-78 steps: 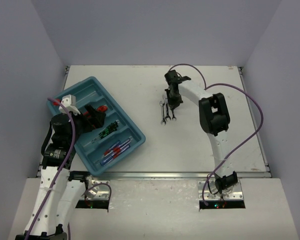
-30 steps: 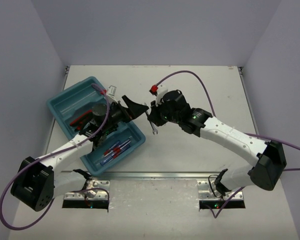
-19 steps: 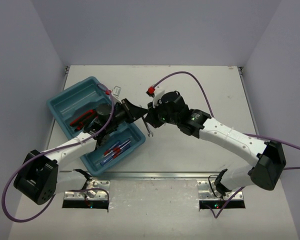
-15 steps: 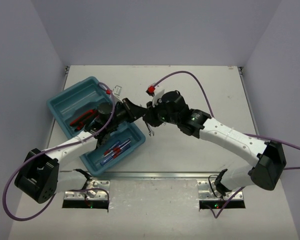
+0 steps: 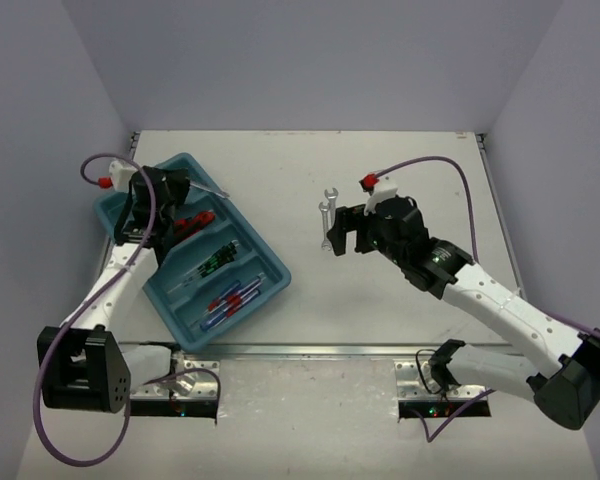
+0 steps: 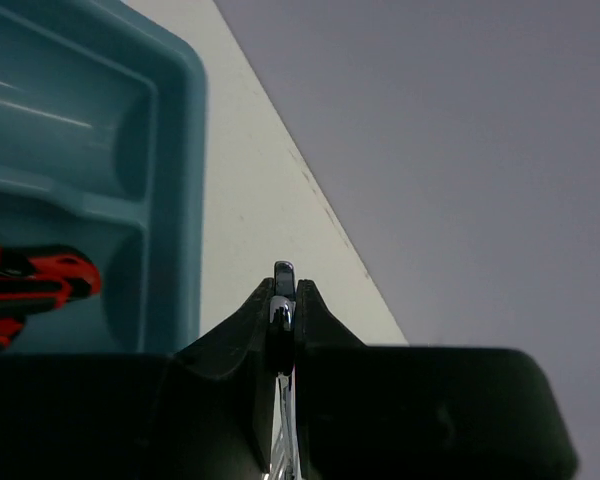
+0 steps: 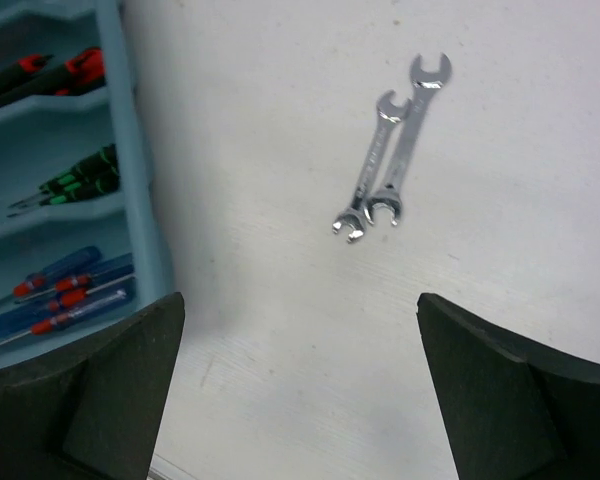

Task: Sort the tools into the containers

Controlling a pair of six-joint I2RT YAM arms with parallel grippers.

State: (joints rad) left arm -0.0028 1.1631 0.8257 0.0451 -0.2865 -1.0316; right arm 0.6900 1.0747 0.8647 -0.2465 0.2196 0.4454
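Plain white table [image 5: 400, 160] with grey walls round it, nothing fancy. The left gripper [image 6: 283, 285] is clamped tight on one silver wrench [image 5: 212, 190], pinched edge-on and held up over the far end of the teal tray [image 6: 180, 180], near its rim. My guess is it's carrying it to the far compartments, which look bare from the left wrist cam.

The right gripper [image 7: 298, 330] is spread wide with nothing in it. It hangs above the table well apart from the tray's long side, looking down at the two wrenches [image 7: 408, 140] lying touching there. I'd say it's lining up the next grab.

Count from the tray inward:
- One pair of red-handled pliers [image 5: 193, 220] in their own slot.
- Two green-marked black screwdrivers [image 7: 75, 168], I think, in the next slot.
- Four blue-and-red screwdrivers [image 7: 65, 290] in the nearest slot, hard to split.
- Three wrenches in total, none in the tray yet.
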